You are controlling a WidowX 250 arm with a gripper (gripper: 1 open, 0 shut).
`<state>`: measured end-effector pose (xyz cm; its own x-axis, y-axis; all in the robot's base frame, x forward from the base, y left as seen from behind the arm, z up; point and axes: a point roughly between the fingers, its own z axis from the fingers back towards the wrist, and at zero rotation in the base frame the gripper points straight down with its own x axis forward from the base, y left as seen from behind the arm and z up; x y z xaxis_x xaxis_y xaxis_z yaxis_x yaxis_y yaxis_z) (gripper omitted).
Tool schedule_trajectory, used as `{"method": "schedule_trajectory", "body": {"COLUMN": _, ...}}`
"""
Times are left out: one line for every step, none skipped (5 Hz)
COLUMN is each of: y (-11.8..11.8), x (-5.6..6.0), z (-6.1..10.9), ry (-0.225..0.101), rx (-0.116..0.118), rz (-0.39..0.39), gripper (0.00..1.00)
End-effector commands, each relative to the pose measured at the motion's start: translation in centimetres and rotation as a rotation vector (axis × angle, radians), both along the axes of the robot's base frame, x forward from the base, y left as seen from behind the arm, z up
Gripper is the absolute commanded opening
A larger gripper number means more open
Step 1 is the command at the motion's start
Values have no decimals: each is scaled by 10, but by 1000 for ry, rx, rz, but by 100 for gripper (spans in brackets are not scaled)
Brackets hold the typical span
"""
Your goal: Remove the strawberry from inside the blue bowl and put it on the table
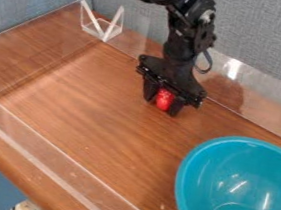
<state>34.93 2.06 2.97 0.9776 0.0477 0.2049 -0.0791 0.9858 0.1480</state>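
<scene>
My gripper [169, 101] points steeply down at the table [79, 87], its black jaws drawn in against the strawberry [167, 101], which shows red between them, low at the wood. My arm [184, 28] rises behind it toward the top of the view. The blue bowl [213, 175] sits near the lower right corner, apart from my gripper, its glossy inside holding nothing that I can see. Low clear walls [51, 175] edge the tabletop, with a small clear bracket [101, 21] at the far left corner.
</scene>
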Motion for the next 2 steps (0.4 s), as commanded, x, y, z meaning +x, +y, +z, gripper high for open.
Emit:
{"method": "schedule_trajectory", "body": {"y": 12, "x": -3, "z": 14, "ry": -15, "rx": 3, "rz": -5, "gripper": 0}}
{"method": "schedule_trajectory", "body": {"y": 18, "x": -8, "z": 31, "ry": -14, "rx": 3, "rz": -66, "gripper": 0}}
